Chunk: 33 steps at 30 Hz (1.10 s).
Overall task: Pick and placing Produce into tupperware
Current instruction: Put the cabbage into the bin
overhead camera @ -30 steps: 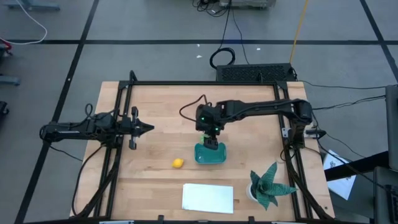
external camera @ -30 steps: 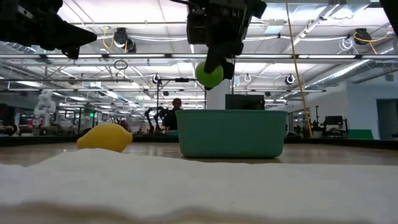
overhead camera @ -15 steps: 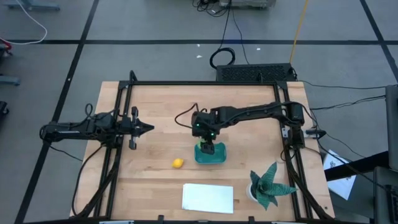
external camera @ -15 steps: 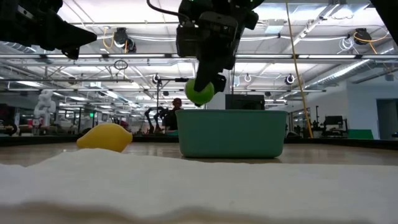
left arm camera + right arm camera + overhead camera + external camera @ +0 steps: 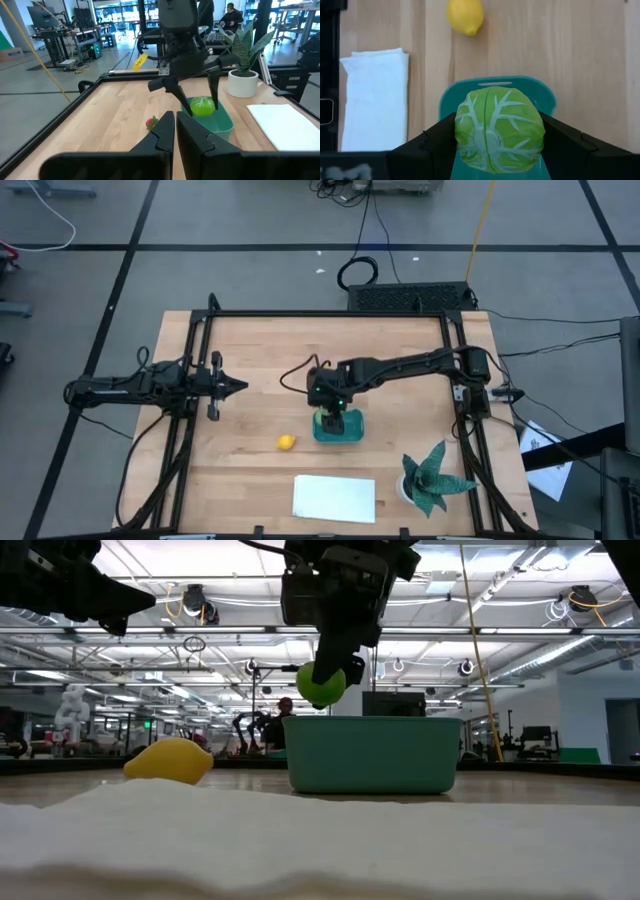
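Two dark arms work over a pale wooden table (image 5: 260, 365) in a bright open workshop: the right gripper (image 5: 333, 418) clamps a green cabbage (image 5: 321, 685) just above the teal tub (image 5: 372, 754), the lemon (image 5: 286, 442) beside it, while the left gripper (image 5: 236, 386), fingers together, waits well apart.

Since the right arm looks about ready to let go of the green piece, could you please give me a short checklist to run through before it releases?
1. Grip: right gripper holding the light-green piece: ok.
2. Alignment: the piece hangs over the teal tub in the right wrist view, near the tub's left end in the low view: ok.
3. Height: the piece is above the rim, not yet inside: ok for lowering.
4. Tub interior free: cannot tell, the piece hides it.
5. Left gripper parked away from the tub, shut: ok.
6. Lemon and red piece on the table outside the tub: ok.
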Each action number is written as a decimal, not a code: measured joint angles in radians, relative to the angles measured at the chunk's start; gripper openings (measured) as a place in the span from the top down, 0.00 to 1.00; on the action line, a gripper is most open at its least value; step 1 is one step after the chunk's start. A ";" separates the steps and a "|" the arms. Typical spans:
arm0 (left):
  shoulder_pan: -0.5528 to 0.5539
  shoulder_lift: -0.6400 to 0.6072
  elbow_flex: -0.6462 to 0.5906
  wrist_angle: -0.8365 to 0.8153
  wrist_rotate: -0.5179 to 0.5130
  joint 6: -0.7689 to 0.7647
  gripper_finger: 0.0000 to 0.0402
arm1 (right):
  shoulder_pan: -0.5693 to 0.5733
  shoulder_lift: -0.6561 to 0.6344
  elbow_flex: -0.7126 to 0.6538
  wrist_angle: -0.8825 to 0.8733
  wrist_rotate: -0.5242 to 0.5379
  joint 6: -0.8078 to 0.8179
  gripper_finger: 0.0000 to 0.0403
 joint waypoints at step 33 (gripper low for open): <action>0.000 0.000 0.000 -0.007 0.000 0.000 0.94 | 0.034 0.011 -0.084 0.080 0.036 0.024 0.43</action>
